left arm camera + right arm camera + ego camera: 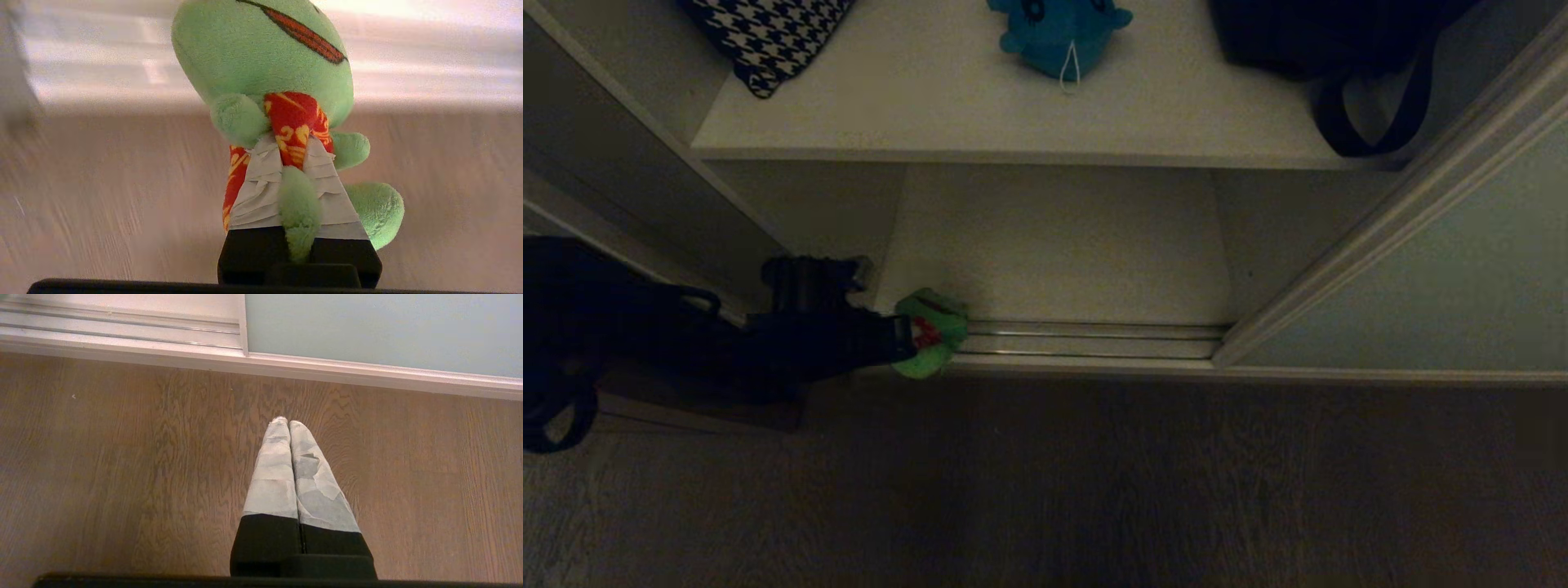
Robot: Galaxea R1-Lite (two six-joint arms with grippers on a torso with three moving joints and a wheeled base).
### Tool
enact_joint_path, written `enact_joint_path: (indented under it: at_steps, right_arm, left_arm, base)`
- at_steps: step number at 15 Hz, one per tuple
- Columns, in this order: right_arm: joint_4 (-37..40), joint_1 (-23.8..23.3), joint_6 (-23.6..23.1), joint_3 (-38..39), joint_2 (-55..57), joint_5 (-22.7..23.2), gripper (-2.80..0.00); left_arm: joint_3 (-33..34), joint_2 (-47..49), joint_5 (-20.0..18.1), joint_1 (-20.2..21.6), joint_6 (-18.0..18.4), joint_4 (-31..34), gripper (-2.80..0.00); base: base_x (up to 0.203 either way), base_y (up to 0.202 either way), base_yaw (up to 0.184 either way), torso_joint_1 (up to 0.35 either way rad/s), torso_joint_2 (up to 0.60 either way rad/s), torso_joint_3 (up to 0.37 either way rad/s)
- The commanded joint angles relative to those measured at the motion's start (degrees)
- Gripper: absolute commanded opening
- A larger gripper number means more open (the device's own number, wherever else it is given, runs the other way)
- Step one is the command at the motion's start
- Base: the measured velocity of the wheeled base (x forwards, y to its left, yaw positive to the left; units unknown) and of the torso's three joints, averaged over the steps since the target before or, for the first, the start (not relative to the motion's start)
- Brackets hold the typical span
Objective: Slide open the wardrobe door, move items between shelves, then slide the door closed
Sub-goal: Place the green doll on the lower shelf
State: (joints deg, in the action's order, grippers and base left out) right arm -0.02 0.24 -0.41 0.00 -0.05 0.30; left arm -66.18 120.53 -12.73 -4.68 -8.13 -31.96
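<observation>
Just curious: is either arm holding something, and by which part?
The left gripper holds the green frog by its red-clothed body, below the head. The right gripper holds nothing.

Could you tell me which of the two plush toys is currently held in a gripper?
The green frog: the left gripper is shut on it low by the door track. The teal-blue toy lies free on the upper shelf.

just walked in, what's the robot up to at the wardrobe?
The left gripper is shut on the green frog toy, holding it low at the front edge of the wardrobe, by the door track. The sliding door is open to the right. The blue plush sits on the upper shelf between a houndstooth cloth and a black bag. The right gripper is shut and empty over the wood floor.
</observation>
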Motion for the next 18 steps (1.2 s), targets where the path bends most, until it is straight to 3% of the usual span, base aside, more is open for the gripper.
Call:
enact_joint_path:
  at_steps: [1,6,12,18]
  right_arm:
    - [-0.06,0.02,-0.03,0.0,-0.04,-0.02,-2.8]
    - [-0.06,0.02,-0.03,0.0,-0.04,0.02,-2.8]
    - [0.02,0.02,-0.03,0.0,-0.04,0.05,-2.8]
    - [-0.06,0.02,-0.03,0.0,-0.13,0.05,-2.8]
  left_arm:
    - [-4.61,5.85,1.21,0.02,-0.02,-2.89,-2.8]
    - [-18.04,18.16,5.17,0.06,0.03,-17.44,-2.8]
    - [-42.48,35.79,6.65,1.8,0.28,-19.73,-2.8]
    - [-45.18,41.8,7.35,2.45,1.1,-27.44,-2.8]
  base:
    - [0.0,0.0,0.0,0.0,0.0,0.0]
    - [0.0,0.0,0.0,0.0,0.0,0.0]
    - [0.0,0.0,0.0,0.0,0.0,0.0]
    - [0.0,0.0,0.0,0.0,0.0,0.0]
